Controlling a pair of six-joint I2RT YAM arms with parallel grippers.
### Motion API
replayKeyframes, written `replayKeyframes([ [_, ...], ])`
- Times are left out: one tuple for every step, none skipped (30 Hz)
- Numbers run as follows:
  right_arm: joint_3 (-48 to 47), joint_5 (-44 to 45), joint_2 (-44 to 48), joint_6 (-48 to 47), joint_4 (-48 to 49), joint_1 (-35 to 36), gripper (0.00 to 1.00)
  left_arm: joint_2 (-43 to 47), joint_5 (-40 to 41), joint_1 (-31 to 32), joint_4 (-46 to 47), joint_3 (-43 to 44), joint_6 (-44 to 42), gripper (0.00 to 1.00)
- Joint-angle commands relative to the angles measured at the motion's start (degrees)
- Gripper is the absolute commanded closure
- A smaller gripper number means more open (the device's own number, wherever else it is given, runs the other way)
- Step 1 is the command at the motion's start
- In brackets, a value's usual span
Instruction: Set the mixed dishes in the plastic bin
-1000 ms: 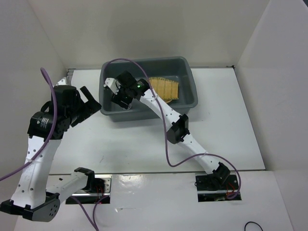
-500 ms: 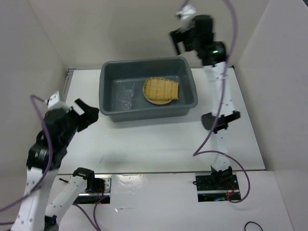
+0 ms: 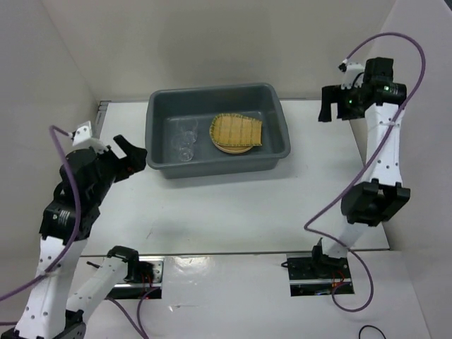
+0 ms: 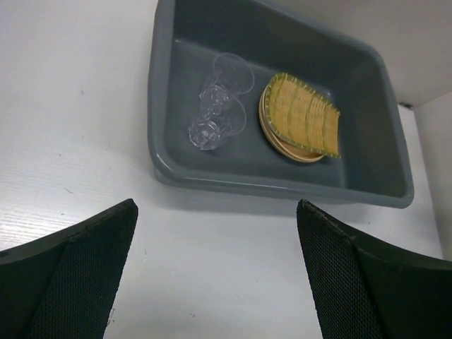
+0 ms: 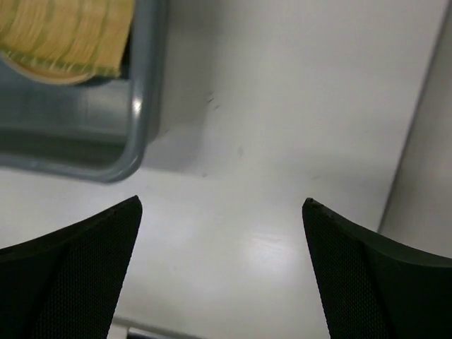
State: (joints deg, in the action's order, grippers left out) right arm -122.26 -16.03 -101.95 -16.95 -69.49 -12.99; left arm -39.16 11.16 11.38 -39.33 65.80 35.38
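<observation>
The plastic bin [image 3: 219, 167] is a dark grey rectangular tub with rounded corners and a rolled rim, smooth and faintly glossy, sitting at the far middle of the white desk [image 3: 212, 212]. In its right half lies the tan tray [image 3: 238, 130], a rounded square with a woven, bamboo-like ribbing, resting on a yellow-orange plate [image 3: 229, 149] whose round edge shows beneath it; how many plates are stacked there I cannot tell. In the left half the clear glass cups [image 3: 185, 141] lie close together on the bin floor.

Bare desk surrounds the bin on the left, front and right sides, bounded by white walls [image 3: 212, 42]. The right wrist view shows the bin's near right corner [image 5: 145, 106] and a strip of tray [image 5: 70, 32], with plain desk beside it up to the wall.

The left hand [image 3: 129, 161] hangs just left of the bin, released wide, grasping nothing; its view looks into the bin [image 4: 282, 187] at the cups [image 4: 219, 113] and tray [image 4: 304, 116]. The right hand [image 3: 330, 106] is raised well right of the bin, likewise released and empty.
</observation>
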Motion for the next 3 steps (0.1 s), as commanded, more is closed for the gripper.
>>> replayKeyframes([
  [10.9, -5.4, 9.6, 0.3, 6.3, 1.3, 0.01, -2.3, -3.3, -0.3, 4.3, 1.7, -3.5, 0.01],
  [13.9, -5.4, 13.7, 0.3, 8.0, 1.3, 0.01, -3.3, -3.9, -0.3, 4.3, 2.4, -4.0, 0.01],
  [19.6, -4.7, 15.8, 0.3, 11.8, 1.3, 0.01, -4.7, -4.9, -0.3, 4.3, 2.4, -4.0, 0.01],
])
